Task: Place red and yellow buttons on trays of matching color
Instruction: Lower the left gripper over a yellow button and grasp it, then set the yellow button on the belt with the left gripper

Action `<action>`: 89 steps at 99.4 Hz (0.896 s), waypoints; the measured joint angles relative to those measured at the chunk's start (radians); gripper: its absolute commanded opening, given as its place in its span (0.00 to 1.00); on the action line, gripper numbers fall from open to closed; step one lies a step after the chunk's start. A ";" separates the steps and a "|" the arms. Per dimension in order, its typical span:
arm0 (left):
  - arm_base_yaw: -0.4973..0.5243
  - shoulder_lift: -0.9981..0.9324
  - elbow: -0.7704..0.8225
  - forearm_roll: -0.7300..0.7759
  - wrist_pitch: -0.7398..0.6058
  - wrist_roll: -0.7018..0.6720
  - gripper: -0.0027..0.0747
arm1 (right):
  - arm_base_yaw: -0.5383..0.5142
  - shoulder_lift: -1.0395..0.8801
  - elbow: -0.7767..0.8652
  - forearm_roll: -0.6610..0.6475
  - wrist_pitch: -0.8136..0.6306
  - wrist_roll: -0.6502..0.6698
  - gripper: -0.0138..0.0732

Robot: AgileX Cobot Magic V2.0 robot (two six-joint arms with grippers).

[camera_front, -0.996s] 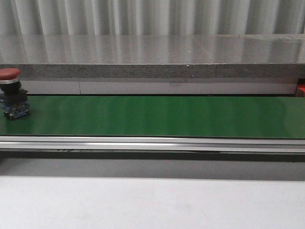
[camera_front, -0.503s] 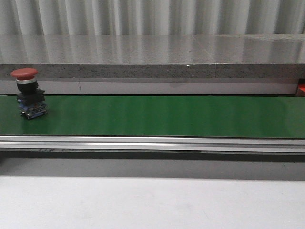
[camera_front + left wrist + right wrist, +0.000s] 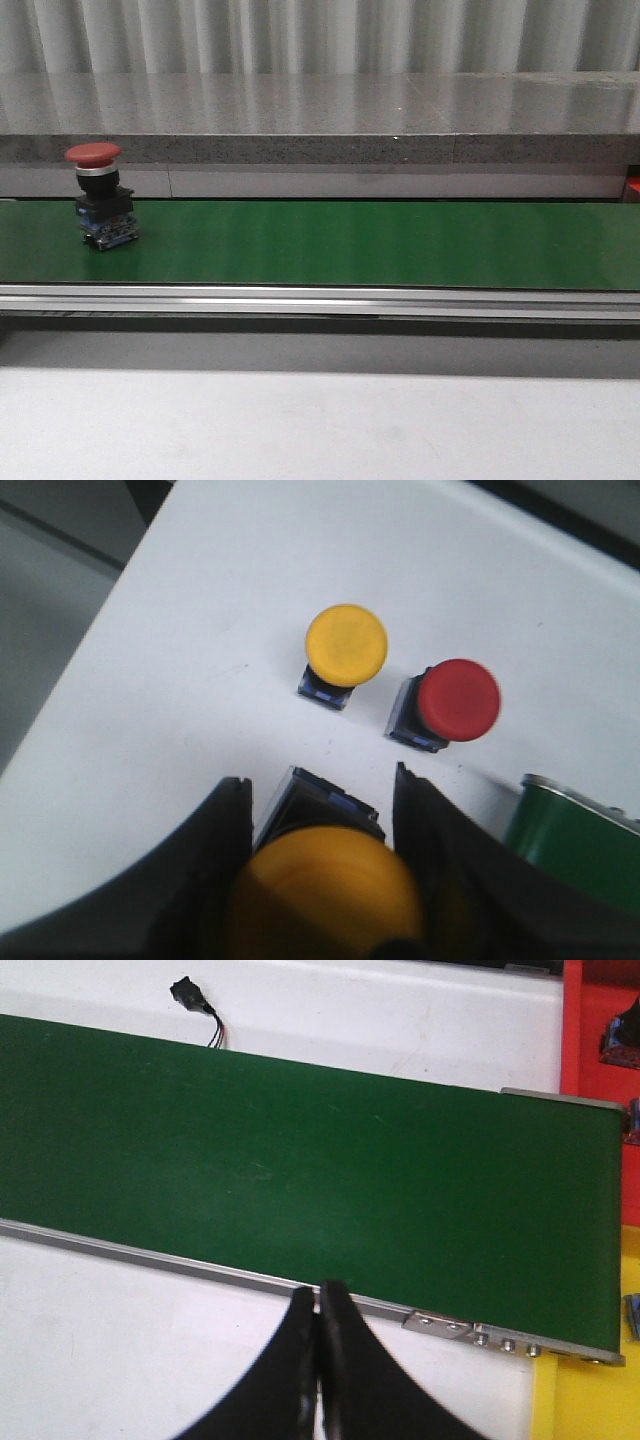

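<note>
Presently, left pincer [image 3: 325, 880] grasping a yellow button [image 3: 325, 895] between its fingers, over the white worktop [image 3: 200, 630]. Just beyond it: a second yellow button [image 3: 344, 648], a red button [image 3: 455, 702] beside that. Another red button [image 3: 100, 195] stands upright near the green belt [image 3: 380, 245]'s left end. Right pincer [image 3: 318, 1360] clenched, empty, at the belt's near rail; red tray [image 3: 598, 1020] and yellow tray [image 3: 590, 1400] past the belt's end
</note>
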 measured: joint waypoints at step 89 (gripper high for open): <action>-0.325 -0.126 0.227 0.000 -0.002 0.028 0.01 | 0.000 0.000 0.000 0.000 0.000 0.000 0.02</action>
